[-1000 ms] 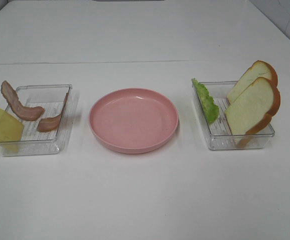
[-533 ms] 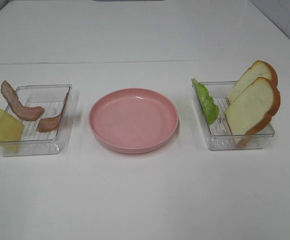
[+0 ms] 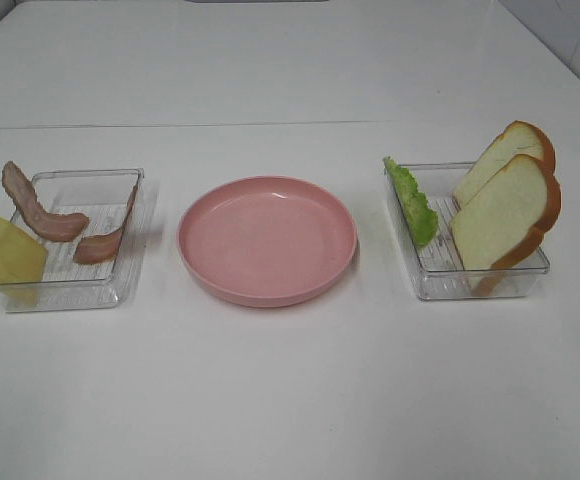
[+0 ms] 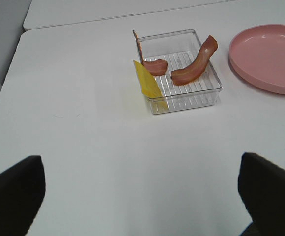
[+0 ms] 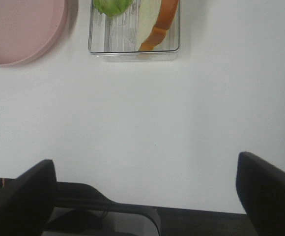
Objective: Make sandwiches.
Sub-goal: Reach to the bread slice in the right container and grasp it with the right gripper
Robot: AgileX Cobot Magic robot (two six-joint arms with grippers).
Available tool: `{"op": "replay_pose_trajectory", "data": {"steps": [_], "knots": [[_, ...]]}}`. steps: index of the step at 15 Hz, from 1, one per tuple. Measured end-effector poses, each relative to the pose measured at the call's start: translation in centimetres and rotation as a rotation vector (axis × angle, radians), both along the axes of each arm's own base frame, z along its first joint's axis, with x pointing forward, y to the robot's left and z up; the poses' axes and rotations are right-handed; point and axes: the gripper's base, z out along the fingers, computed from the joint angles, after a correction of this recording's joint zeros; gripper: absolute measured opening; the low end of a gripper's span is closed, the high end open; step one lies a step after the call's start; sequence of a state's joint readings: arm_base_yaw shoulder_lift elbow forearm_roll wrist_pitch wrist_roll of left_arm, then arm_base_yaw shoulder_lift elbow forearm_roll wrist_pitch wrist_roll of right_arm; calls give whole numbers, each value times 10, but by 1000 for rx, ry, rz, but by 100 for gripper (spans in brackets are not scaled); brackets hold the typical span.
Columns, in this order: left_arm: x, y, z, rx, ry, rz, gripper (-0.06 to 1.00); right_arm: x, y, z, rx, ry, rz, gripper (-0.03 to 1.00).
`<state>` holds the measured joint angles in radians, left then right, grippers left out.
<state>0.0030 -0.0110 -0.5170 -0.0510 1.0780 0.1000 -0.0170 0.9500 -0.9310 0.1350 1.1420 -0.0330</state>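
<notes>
No stacked sandwich shows; its parts lie apart. Two bread slices (image 3: 508, 215) stand on edge in the right clear tray beside frilly lettuce (image 3: 413, 203). In the left tray lie bacon strips (image 3: 40, 210), and a yellow cheese square (image 3: 5, 250) leans over its near corner. The left gripper (image 4: 142, 196) is open over bare table, well short of the bacon (image 4: 194, 66) and cheese (image 4: 147, 83). The right gripper (image 5: 145, 194) is open near the table's front edge, far from the bread (image 5: 157, 22) and lettuce (image 5: 112, 6). Neither gripper appears in the high view.
A round pink plate (image 3: 267, 238) sits between the left tray (image 3: 90, 175) and the right tray (image 3: 425, 285). The white table runs wide in front of them. A seam crosses the table behind the trays.
</notes>
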Motion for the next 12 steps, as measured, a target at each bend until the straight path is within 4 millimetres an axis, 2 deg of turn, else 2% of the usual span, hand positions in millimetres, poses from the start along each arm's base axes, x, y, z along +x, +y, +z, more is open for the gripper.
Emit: {"op": "replay_pose_trajectory", "data": {"steps": [2,3,4,5,8,12], "knots": [[0,0,0,0,0,0,99,55,-1,-12,-6,125,23,95],[0,0,0,0,0,0,99,68,-1,-16,-6,153,25,95],[0,0,0,0,0,0,99,114,-2,-35,-10,237,47,95],[0,0,0,0,0,0,99,132,-2,-44,-9,268,48,95],[0,0,0,0,0,0,99,180,-3,-67,-14,301,72,95],[0,0,0,0,0,0,99,217,-4,-90,-9,330,71,95]]}}
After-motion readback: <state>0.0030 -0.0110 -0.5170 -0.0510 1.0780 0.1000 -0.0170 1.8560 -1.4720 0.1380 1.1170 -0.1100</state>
